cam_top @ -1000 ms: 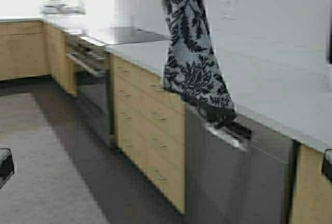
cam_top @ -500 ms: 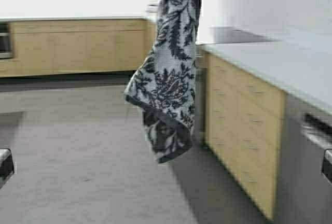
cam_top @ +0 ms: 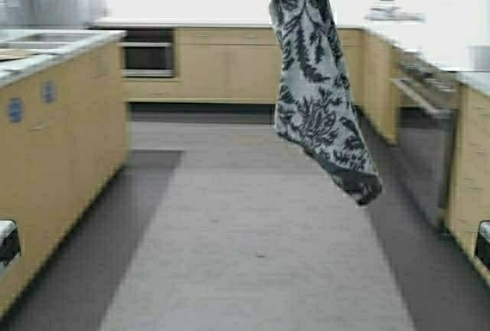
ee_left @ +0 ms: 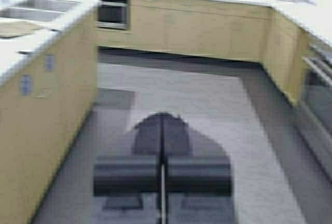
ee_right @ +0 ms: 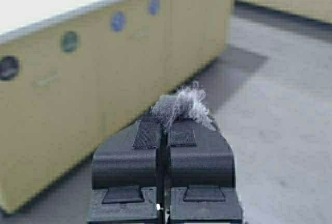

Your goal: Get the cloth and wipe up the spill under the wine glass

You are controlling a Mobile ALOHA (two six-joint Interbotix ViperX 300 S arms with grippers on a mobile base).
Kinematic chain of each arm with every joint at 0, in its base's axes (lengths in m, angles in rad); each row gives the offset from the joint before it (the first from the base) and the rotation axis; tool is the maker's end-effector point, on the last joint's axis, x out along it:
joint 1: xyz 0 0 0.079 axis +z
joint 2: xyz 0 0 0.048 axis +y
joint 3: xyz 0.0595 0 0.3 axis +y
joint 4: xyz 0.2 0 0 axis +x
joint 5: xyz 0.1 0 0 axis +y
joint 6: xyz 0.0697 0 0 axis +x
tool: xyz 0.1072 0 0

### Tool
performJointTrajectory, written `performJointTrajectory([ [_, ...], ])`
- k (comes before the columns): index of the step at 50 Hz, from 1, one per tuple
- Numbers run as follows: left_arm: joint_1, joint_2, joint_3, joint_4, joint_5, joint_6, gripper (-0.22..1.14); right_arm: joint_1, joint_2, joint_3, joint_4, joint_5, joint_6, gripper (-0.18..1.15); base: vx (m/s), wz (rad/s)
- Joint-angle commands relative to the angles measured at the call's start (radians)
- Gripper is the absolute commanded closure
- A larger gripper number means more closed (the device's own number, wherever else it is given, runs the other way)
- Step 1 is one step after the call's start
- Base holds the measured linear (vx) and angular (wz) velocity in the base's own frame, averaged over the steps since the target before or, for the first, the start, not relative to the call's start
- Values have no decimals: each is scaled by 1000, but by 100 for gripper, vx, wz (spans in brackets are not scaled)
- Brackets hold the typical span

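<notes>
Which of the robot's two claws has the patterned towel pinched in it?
The right gripper: a grey tuft of the cloth sticks from its shut fingers. The left gripper is shut on nothing.

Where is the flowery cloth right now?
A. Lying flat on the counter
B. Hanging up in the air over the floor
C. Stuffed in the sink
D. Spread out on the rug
B. The cloth dangles in the air above the grey rug, touching neither the floor nor the island counter.

White-grey cloth (cam_top: pixel 318 93) — dark leaf print, tan cabinets (cam_top: pixel 61 139), grey floor (cam_top: pixel 253 239)
</notes>
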Motion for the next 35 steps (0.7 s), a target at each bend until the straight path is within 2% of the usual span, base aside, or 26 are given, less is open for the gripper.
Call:
performJointTrajectory([
  [1,2,6,-21,2,-14,0,89,3,-21,-28,2,-28,-2,91,-3,48],
  [16,2,20,-26,2,-37,0,89,-28,-38,-11,2,-31,0,91,-1,41],
  [35,2,20,-23,5,-41,-6,89,-29,-77,29,32,-60,-11,91,6,30],
])
